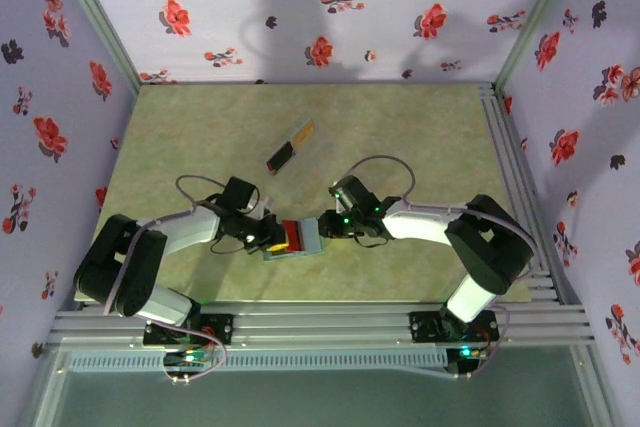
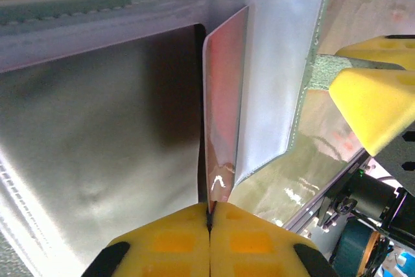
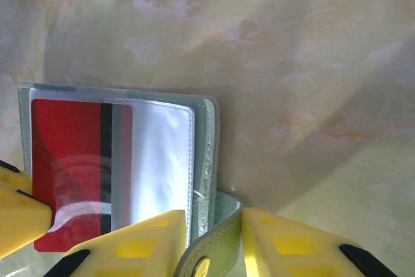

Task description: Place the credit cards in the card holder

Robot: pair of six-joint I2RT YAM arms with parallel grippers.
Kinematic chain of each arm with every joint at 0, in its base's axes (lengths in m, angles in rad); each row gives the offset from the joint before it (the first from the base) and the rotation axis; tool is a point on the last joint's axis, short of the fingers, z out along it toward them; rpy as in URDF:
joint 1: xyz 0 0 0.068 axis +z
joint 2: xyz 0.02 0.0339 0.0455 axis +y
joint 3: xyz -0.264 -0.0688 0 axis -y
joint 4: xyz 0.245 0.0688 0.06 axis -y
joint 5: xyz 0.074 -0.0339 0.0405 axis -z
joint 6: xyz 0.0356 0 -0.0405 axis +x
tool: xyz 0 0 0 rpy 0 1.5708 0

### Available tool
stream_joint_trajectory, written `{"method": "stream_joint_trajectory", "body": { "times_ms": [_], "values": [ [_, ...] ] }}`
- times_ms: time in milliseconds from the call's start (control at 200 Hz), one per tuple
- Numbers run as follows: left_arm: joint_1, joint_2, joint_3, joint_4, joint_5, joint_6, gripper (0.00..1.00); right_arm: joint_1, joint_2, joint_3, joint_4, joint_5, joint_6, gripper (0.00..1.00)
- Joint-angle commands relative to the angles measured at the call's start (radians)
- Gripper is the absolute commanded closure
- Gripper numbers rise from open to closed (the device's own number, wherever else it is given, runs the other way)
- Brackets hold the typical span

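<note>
The left gripper (image 2: 209, 228) has its yellow fingertips pressed together on the near short edge of the red card (image 2: 224, 115), so it is fully closed with only the thin card between the pads. From this gripper the card's long axis runs straight ahead, away from the fingertips, and the card stands tilted on edge. Its far part lies between the dark inner panel and the clear sleeve (image 2: 279, 76) of the card holder (image 2: 78, 8). How deep the card sits in the sleeve cannot be told. From the right wrist the same red card (image 3: 71, 173) lies flat-faced, a dark stripe running down its length, with its long axis pointing away from the right gripper (image 3: 217, 248). The holder (image 3: 209, 134) lies open just ahead of those fingers, the card to their left and the pale sleeve beside it. The right gripper is partly closed, its two pads pinching the holder's grey-green flap (image 3: 227, 215). From above, the holder (image 1: 308, 239) lies directly between the two grippers, which face each other. A dark card (image 1: 283, 157) and a yellow card (image 1: 302, 133) lie end to end in a slanting line on the table (image 1: 200, 127), well beyond both grippers.
</note>
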Motion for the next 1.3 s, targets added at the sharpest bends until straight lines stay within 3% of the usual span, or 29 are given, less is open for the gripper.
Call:
{"method": "stream_joint_trajectory", "body": {
  "times_ms": [0,180,365,475,515,585,670,845,945,1080,1225,1295],
  "values": [
    [-0.022,0.028,0.027,-0.019,-0.039,0.007,0.92,0.008,0.022,0.002,0.001,-0.002,-0.018,0.72],
    [-0.043,0.06,0.048,-0.02,-0.048,0.003,0.9,0.007,0.01,0.007,-0.007,0.02,-0.017,0.73],
    [-0.048,0.092,0.074,-0.064,-0.073,0.008,0.77,0.008,-0.041,0.006,-0.075,0.159,-0.013,0.75],
    [-0.05,0.102,0.117,-0.143,-0.113,0.03,0.75,0.014,-0.079,0.021,-0.116,0.227,-0.021,0.75],
    [-0.05,0.101,0.135,-0.183,-0.128,0.038,0.74,0.032,-0.092,0.045,-0.169,0.31,-0.024,0.75],
    [-0.051,0.077,0.144,-0.209,-0.131,0.031,0.71,0.081,-0.1,0.107,-0.281,0.466,-0.03,0.63],
    [-0.049,0.026,0.131,-0.193,-0.13,-0.012,0.66,0.128,-0.105,0.146,-0.359,0.622,0.018,0.56],
    [-0.032,-0.08,0.108,-0.186,-0.135,-0.091,0.56,0.16,-0.13,0.122,-0.327,0.649,0.074,0.4],
    [0.005,-0.137,0.069,-0.164,-0.133,-0.097,0.5,0.202,-0.092,0.189,-0.408,0.734,0.101,0.17],
    [0.094,-0.174,0.017,-0.173,-0.113,-0.095,0.5,0.255,0.008,0.275,-0.409,0.715,0.126,0.01],
    [0.145,-0.198,-0.026,-0.176,-0.096,-0.068,0.51,0.312,0.152,0.397,-0.451,0.752,0.13,0.01],
    [0.171,-0.206,-0.043,-0.174,-0.066,-0.051,0.58,0.325,0.211,0.461,-0.486,0.741,0.116,0.01]
  ]
}}
